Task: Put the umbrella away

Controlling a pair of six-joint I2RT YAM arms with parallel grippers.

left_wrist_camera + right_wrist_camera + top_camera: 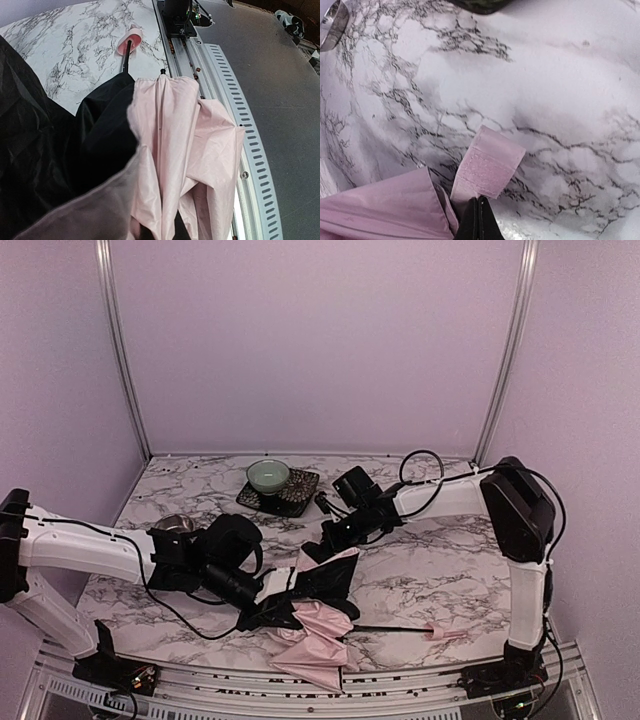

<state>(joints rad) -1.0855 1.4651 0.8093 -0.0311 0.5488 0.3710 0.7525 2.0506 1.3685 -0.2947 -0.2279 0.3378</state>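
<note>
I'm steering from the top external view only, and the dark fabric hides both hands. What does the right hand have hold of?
Observer: The right hand is pinched shut on the pink closure strap of the umbrella.
Operator: Is that strap fastened to anything?
Observer: No. Its stitched patch faces the wrist camera, and its free end sticks out over the bare marble table.
Operator: And the other hand?
Observer: The left hand shows its fingertips in its wrist view. Black lining and pink canopy fill part of that frame, and its grip is on the pink canopy.
</note>
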